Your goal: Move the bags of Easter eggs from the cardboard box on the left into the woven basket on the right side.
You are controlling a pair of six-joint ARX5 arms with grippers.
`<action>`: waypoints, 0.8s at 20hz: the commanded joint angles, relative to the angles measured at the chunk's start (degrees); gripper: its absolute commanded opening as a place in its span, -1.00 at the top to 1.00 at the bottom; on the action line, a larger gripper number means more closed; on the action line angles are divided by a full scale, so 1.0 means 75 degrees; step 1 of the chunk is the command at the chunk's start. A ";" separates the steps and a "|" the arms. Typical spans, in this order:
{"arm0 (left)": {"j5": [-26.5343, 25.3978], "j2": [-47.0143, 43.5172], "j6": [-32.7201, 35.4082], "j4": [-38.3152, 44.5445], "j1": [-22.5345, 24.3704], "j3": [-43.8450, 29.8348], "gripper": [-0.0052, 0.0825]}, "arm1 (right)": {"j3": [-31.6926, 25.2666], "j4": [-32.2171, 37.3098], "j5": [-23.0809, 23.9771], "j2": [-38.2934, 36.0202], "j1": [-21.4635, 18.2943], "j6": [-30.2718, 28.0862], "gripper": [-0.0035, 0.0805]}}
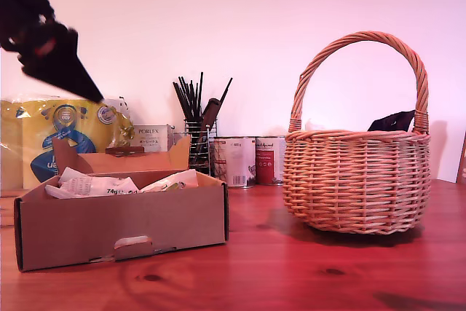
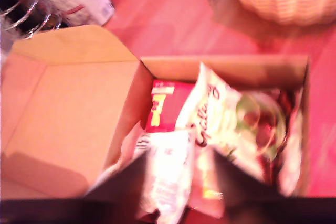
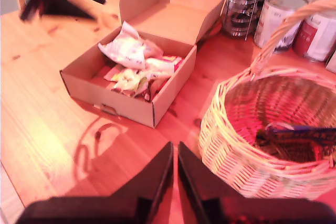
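The cardboard box (image 1: 124, 223) stands at the exterior view's left, its rear flap raised. Several bags of Easter eggs lie in it: a white one (image 1: 91, 186), a pale one (image 1: 175, 180), and in the first wrist view a red-and-white one (image 2: 165, 106) beside a white lettered one (image 2: 220, 114). My first gripper (image 2: 178, 182) hangs open above the box (image 2: 68, 114), holding nothing; it shows blurred high over the box (image 1: 87, 89). The woven basket (image 1: 357, 180) holds a dark navy bag (image 3: 299, 135). My second gripper (image 3: 175, 148) is shut and empty, high beside the basket (image 3: 236, 171).
Behind the box stand a large yellow pack (image 1: 65, 132), a white Porlex carton (image 1: 151, 136), a silver wire utensil holder (image 1: 196, 132) and two tins (image 1: 237, 159). Red-brown wooden tabletop (image 1: 291, 267) lies between box and basket.
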 commanded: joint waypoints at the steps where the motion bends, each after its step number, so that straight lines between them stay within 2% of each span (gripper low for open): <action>1: 0.0000 0.0242 0.0291 0.0131 0.0044 -0.0122 -0.92 | 0.0061 0.0061 -0.0087 0.0248 0.0082 -0.0009 0.95; 7: -0.0023 0.1408 0.1122 0.1218 0.0274 -0.0122 -0.92 | 0.0061 0.0318 -0.0093 0.0895 0.0280 0.0015 0.95; 16: -0.0082 0.3010 0.1763 0.2037 0.0495 -0.0105 -0.92 | 0.0061 0.0376 -0.0093 0.0950 0.0283 0.0012 0.95</action>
